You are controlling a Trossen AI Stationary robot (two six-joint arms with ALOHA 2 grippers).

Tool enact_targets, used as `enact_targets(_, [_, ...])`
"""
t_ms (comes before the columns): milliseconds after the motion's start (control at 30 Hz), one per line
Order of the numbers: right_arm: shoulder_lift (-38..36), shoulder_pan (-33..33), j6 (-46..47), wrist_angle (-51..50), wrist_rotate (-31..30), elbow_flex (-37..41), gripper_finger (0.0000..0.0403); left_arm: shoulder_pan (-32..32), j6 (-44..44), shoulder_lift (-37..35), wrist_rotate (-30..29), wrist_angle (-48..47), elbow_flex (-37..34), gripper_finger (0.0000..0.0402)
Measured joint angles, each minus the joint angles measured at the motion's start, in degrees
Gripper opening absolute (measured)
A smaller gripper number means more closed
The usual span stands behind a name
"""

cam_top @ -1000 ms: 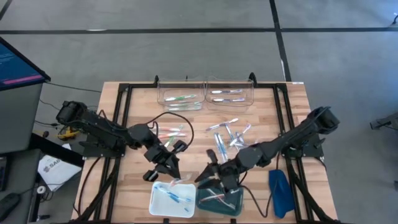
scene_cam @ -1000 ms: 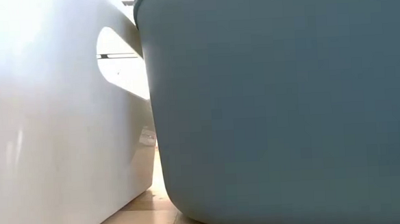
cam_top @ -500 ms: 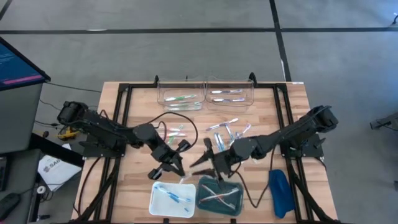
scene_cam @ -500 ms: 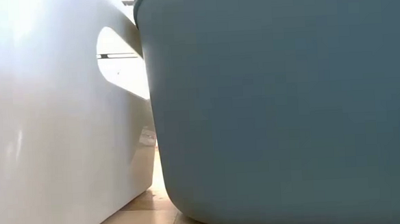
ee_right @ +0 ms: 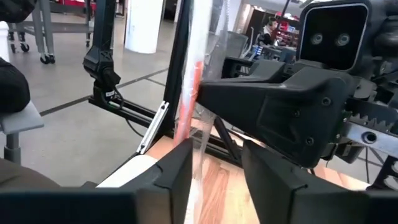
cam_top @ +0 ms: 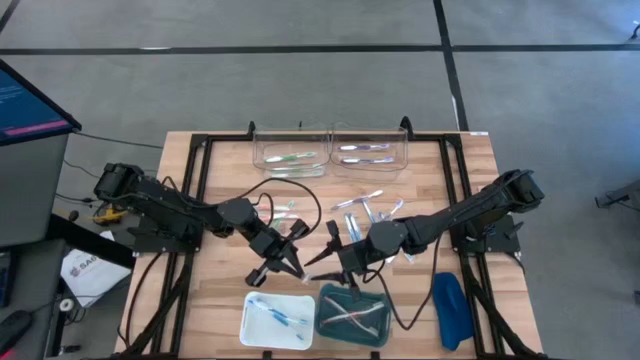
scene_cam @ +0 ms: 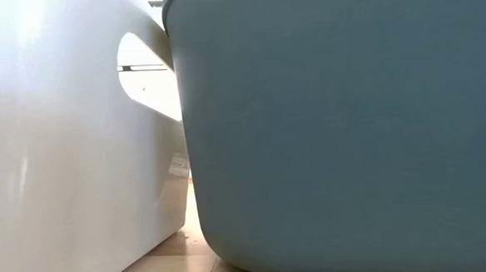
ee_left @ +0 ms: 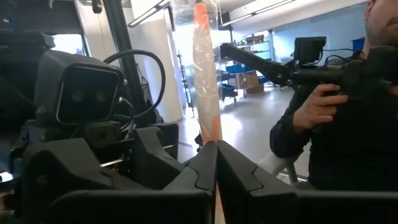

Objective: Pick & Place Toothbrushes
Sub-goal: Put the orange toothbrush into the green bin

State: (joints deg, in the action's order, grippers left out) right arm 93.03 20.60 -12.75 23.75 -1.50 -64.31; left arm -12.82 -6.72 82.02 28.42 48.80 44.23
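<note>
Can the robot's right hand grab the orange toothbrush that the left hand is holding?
Probably yes: the orange, clear-wrapped toothbrush stands just beyond the right hand's open fingers, with nothing in between. The left hand is shut on it.

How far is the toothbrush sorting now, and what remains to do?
Done: sorted toothbrushes lie in the white tray and the teal tray. In hand: the left claw is shut on an orange wrapped toothbrush, and the right claw stands open just short of it. Left: many loose toothbrushes lie on the table, so much work seems to remain.
</note>
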Motion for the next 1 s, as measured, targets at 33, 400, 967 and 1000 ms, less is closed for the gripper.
enact_targets(33, [0.0, 0.0, 0.4, 0.0, 0.0, 0.0, 0.0152, 0.0, 0.1, 0.0, 0.0, 0.0, 0.0, 0.0])
enact_targets(400, [0.0, 0.0, 2.3, -1.3, 0.2, 0.0, 0.0268, 0.0, 1.1, 0.0, 2.5, -0.2, 0.0, 0.0])
enact_targets(967, [0.0, 0.4, 3.3, 0.0, 0.2, -0.1, 0.0271, 0.1, -1.0, 0.0, -1.9, -0.2, 0.0, 0.0])
enact_targets(1000, [0.0, 0.2, 3.5, 0.0, 0.2, -0.1, 0.0271, 0.1, -1.3, 0.0, -2.3, -0.2, 0.0, 0.0])
